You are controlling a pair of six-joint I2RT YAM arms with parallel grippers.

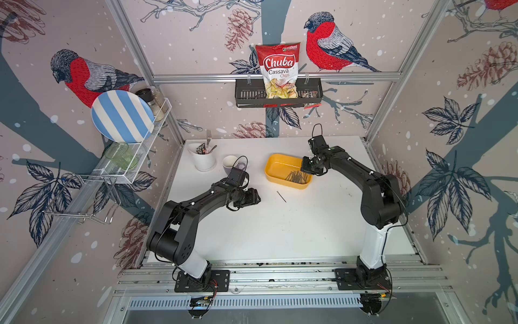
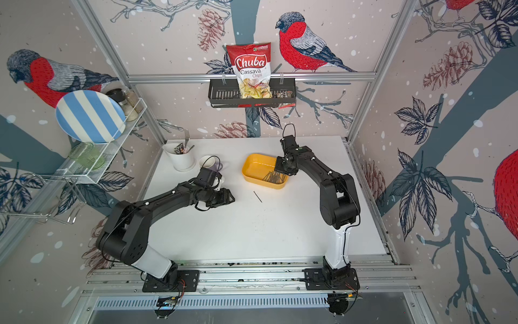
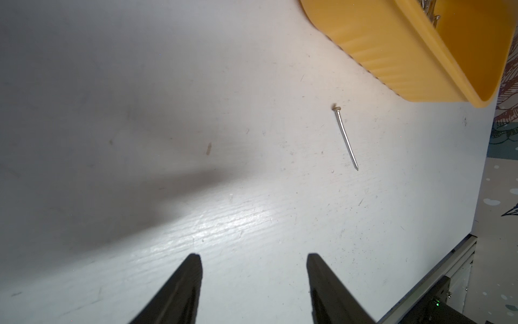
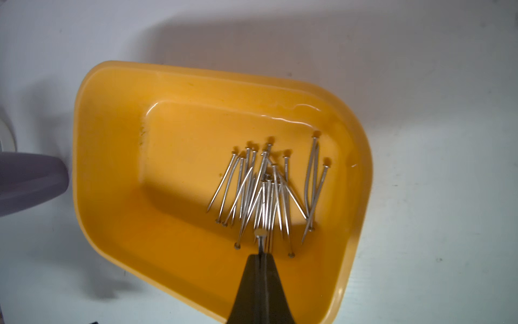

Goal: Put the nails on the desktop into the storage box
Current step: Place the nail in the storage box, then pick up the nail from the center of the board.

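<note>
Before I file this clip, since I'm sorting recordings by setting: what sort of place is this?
Likely a mock kitchen inside a robot test cell: a striped plate stands in a wall rack, a chips bag sits in a hanging basket, and aluminium rails frame the wallpapered walls.

The red-and-white bag [image 1: 279, 70] in the basket [image 1: 249, 92] read "Chuba Cassava Chips"; a small green logo above was too blurred to read.

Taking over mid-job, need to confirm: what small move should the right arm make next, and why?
Probably open the right gripper: it is shut on a nail held over the pile of nails inside the storage box, so releasing should drop it in.
</note>
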